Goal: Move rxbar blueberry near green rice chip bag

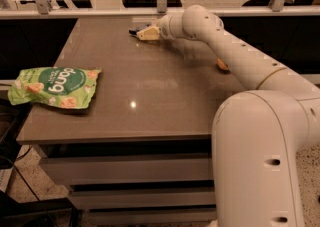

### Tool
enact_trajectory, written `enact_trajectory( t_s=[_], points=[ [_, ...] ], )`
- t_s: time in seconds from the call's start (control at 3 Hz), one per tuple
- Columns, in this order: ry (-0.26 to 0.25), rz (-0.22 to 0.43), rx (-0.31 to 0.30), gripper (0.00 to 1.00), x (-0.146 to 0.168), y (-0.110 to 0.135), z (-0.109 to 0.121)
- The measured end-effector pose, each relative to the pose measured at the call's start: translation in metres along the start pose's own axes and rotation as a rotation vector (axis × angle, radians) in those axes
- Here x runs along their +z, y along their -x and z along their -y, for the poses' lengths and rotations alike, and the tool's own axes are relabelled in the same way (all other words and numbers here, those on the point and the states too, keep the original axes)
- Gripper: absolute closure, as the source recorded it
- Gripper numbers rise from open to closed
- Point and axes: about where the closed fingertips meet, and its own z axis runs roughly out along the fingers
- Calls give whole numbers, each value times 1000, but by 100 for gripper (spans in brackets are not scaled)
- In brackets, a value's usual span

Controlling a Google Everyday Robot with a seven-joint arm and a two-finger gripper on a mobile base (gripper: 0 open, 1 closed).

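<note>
Brown table seen from its near side, with a white robot arm reaching from the lower right to the upper centre of the frame. Gripper low over the far edge of the table, upper centre, right at a small dark-blue snack bar poking out on its left side. Closed, but impossible to tell whether clamped on the bar. Large light-green chip bag lying flat at the left of the frame, overhanging the table's left side, well apart from the bar. Small orange half hidden behind the arm at centre right.

Step in hand, judging from this: securing the bar before carrying it. Best to take a firm hold across the bar's narrow width, a thin glossy wrapper being likely to slip. Then lift just clear of the surface, travel down and left across the bare tabletop, and set down just beside the bag's right edge, on the table, not on the bag and not past the left rim.
</note>
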Motion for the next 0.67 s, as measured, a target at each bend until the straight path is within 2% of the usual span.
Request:
enact_trajectory(
  t_s=[0.67],
  points=[
    [0, 0, 0, 100, 0, 1, 0]
  ],
)
